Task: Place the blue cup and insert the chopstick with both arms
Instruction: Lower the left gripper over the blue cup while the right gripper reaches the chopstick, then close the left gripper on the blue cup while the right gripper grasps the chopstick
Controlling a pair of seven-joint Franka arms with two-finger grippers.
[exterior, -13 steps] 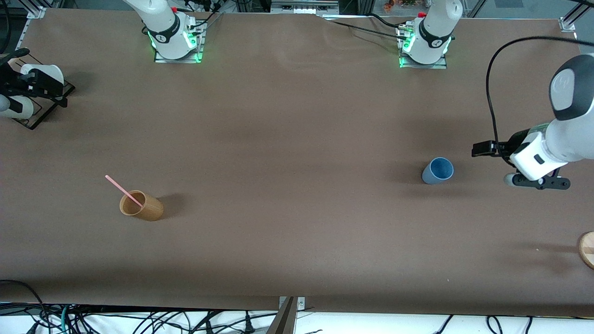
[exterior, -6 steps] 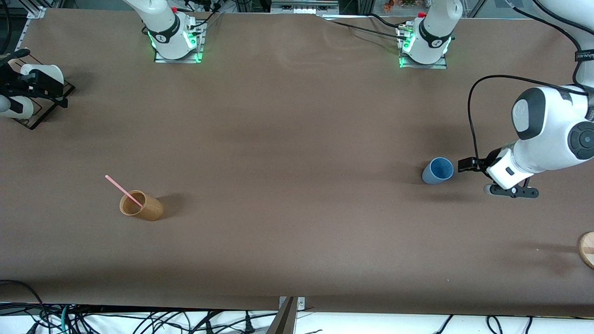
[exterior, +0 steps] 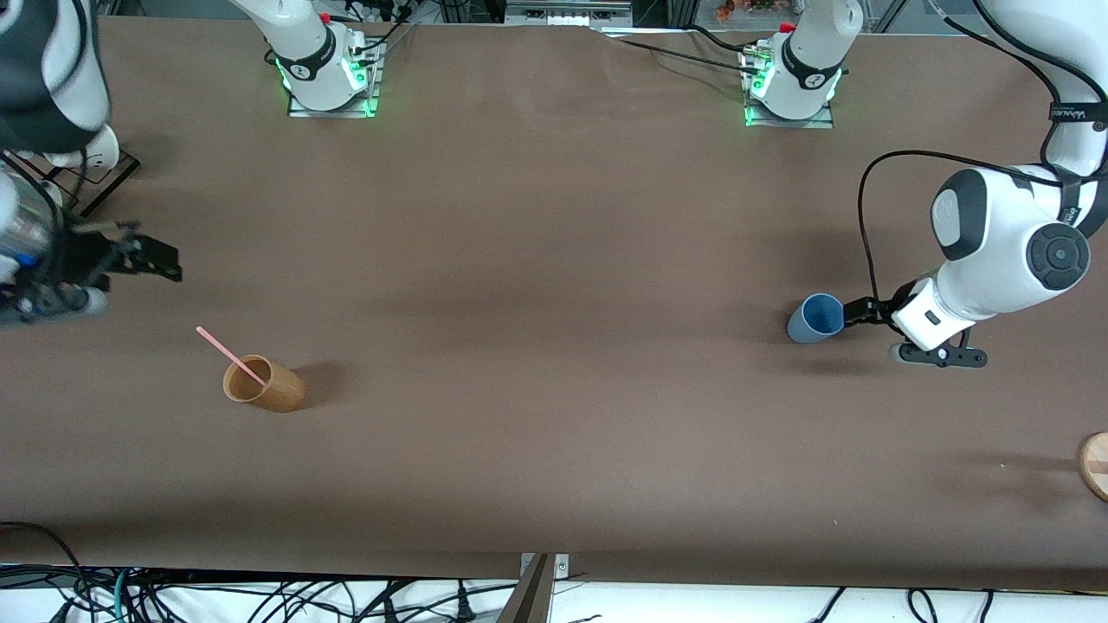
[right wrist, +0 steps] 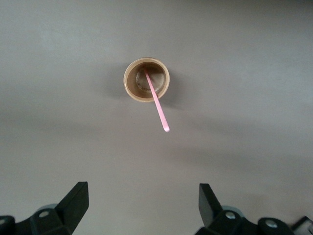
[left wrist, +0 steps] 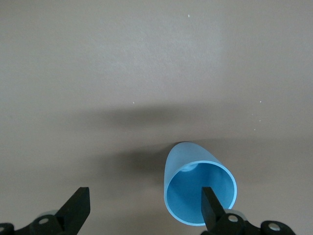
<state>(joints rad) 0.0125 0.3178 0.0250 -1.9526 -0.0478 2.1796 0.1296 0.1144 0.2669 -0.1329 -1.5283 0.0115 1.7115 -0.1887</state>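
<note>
**Both grippers spread wide, blue cup and chopstick unheld**

The blue cup [exterior: 815, 317] stands upright on the brown table [exterior: 537, 285] at the right of the front frame, about mid-height, toward the left arm's end. The left gripper [exterior: 866, 333] sits just beside it, its fingers spread wide; one fingertip [left wrist: 211, 205] overlaps the cup's rim [left wrist: 199, 193] low in the left wrist frame, and contact cannot be judged.

The chopstick [exterior: 230, 356] leans in the tan wooden cup [exterior: 263, 384] at the lower left of the front frame, its free end pointing toward the upper left. In the right wrist frame the stick [right wrist: 157, 99] and cup [right wrist: 146, 79] lie in the upper middle.

The right gripper [exterior: 130, 268] is over the table at the left edge, fingers parted and holding nothing, above the tan cup in that frame.

A round wooden piece [exterior: 1095, 465] shows at the lower right edge.
</note>
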